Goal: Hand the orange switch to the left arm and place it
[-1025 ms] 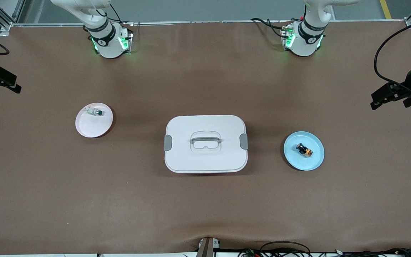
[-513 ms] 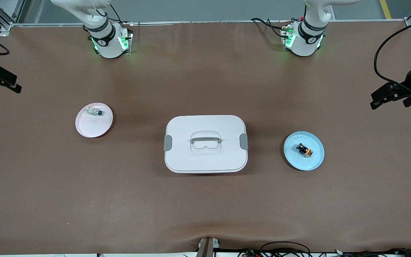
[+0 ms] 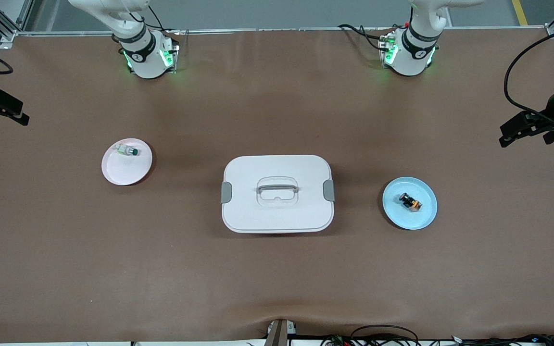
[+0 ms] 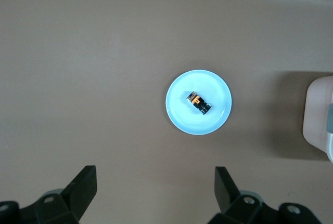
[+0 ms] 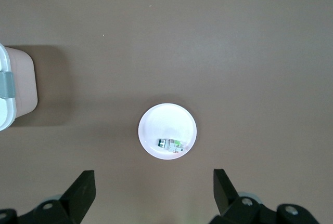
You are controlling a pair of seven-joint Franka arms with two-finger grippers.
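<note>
The orange switch [image 3: 411, 202] lies on a blue plate [image 3: 423, 218] toward the left arm's end of the table; the left wrist view shows it too [image 4: 200, 103]. The white box [image 3: 277, 216] with grey clips stands mid-table between the two plates. My left gripper [image 4: 156, 193] hangs high over the table beside the blue plate, open and empty; it shows at the front view's edge [image 3: 522, 135]. My right gripper [image 5: 154, 195] hangs high over the table by the pink plate [image 3: 118, 175], open and empty, at the other edge of the front view [image 3: 0, 117].
A clear part with a green cap [image 3: 128, 151] lies on the pink plate, also in the right wrist view [image 5: 171, 144]. One end of the box shows in the left wrist view [image 4: 320, 117] and in the right wrist view [image 5: 18, 86]. Cables run along the table's near edge [image 3: 383, 336].
</note>
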